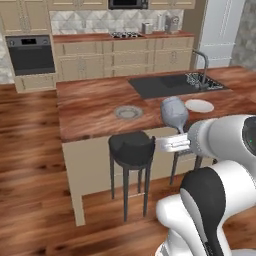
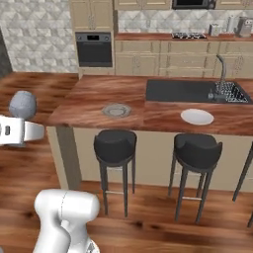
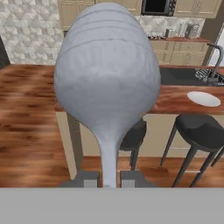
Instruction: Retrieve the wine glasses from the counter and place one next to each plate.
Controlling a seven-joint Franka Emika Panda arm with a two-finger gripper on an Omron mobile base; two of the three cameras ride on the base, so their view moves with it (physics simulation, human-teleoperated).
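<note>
The jaws are closed on the thin stem of a wine glass (image 3: 107, 83), held up in the air, well short of the tabletop (image 1: 90, 107). It seems upright. The glass could slip or bump the edge near the grey plate (image 1: 128, 112)

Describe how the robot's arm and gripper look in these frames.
The arm is glossy white with rounded, bulbous link shells and black bands at the joints. The gripper has a boxy white hand with small dark grey finger tips. No cables are visible.
</note>
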